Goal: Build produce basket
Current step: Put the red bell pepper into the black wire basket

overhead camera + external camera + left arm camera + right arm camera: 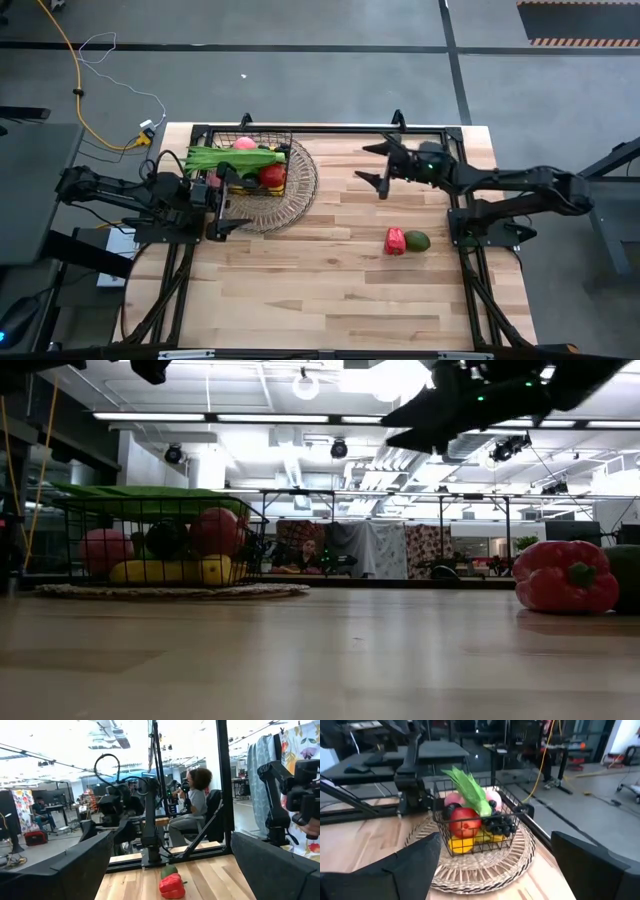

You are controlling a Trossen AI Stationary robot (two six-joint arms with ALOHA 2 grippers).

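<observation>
wooden worktop [330, 290]: basket [250, 170] on wicker tray [300, 190], mostly filled with produce; red pepper [395, 241] and avocado [417, 241] left out near right gripper [377, 165]. left gripper [228, 205] beside basket. both jaws open, empty.

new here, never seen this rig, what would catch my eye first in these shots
The black wire basket, heaped with produce under a long green stalk, sits on a round wicker tray at the table's far left. A red pepper and an avocado lie alone toward the right. Both grippers hang open and empty: the left gripper by the basket, the right gripper above mid-table.
</observation>
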